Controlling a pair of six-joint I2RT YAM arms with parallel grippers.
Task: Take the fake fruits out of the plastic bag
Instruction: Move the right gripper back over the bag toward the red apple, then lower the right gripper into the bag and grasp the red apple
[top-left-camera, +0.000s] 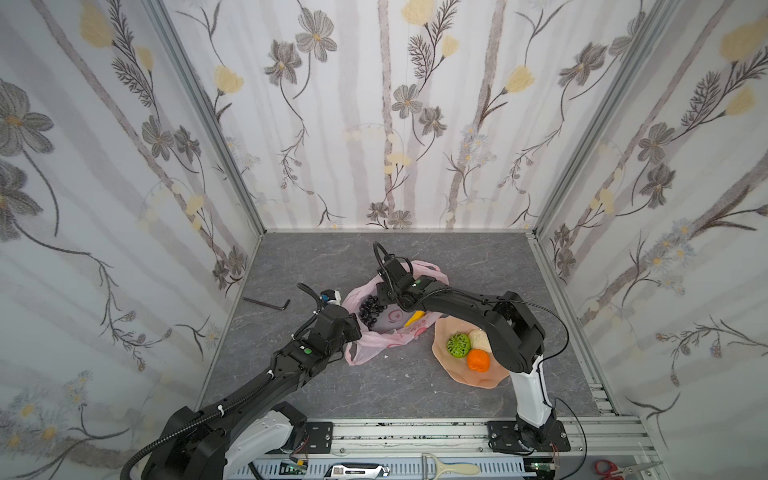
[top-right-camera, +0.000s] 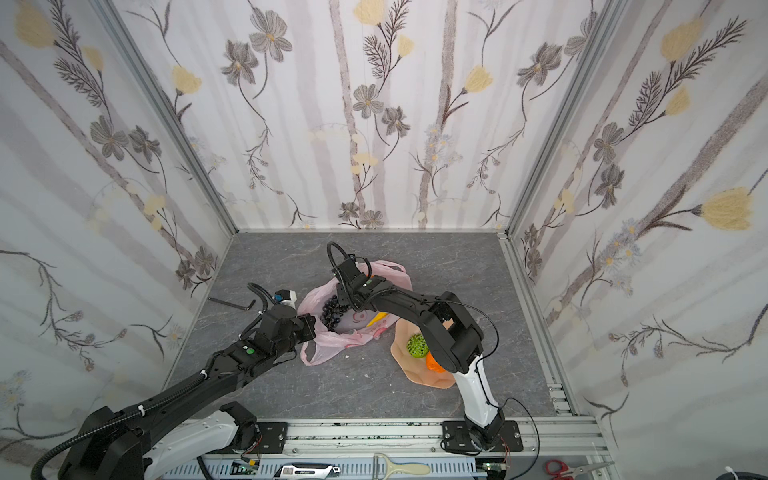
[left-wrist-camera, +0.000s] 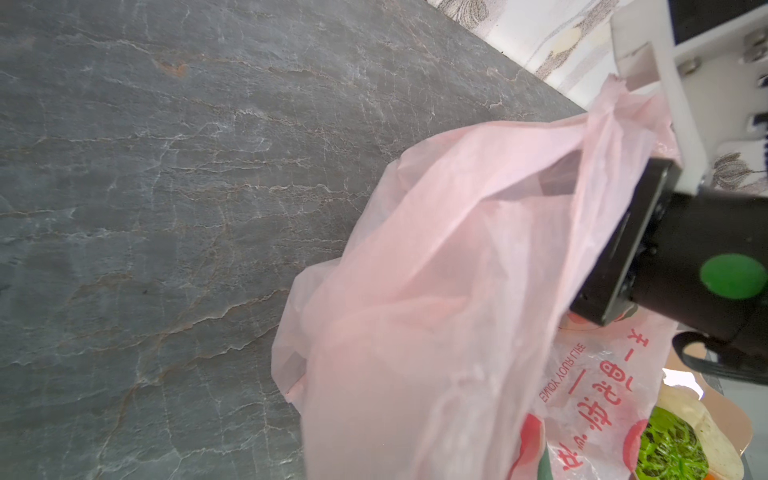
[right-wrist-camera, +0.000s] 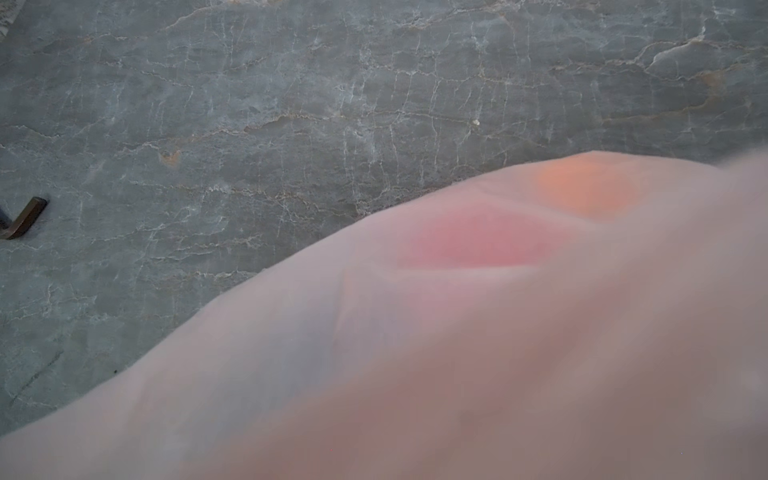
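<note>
The pink plastic bag (top-left-camera: 388, 338) lies mid-table in both top views, mouth open. Inside it show a dark grape bunch (top-left-camera: 371, 309) and a yellow banana (top-left-camera: 415, 319). My left gripper (top-left-camera: 356, 328) is shut on the bag's near-left edge, and the film (left-wrist-camera: 457, 291) drapes over its jaws in the left wrist view. My right arm's wrist (top-left-camera: 399, 286) reaches into the bag from above, its jaws hidden. Through the film (right-wrist-camera: 457, 353) the right wrist view shows an orange blur (right-wrist-camera: 586, 187) and a red one (right-wrist-camera: 478, 241). A green fruit (top-left-camera: 458, 345), a beige one (top-left-camera: 480, 338) and an orange (top-left-camera: 478, 360) lie outside the bag.
Those three fruits sit on a peach wavy-edged dish (top-left-camera: 473, 380) right of the bag, under my right arm. A dark hex key (top-left-camera: 266, 303) lies on the table at the left. Floral walls close in three sides, and a metal rail (top-left-camera: 415, 432) runs along the front.
</note>
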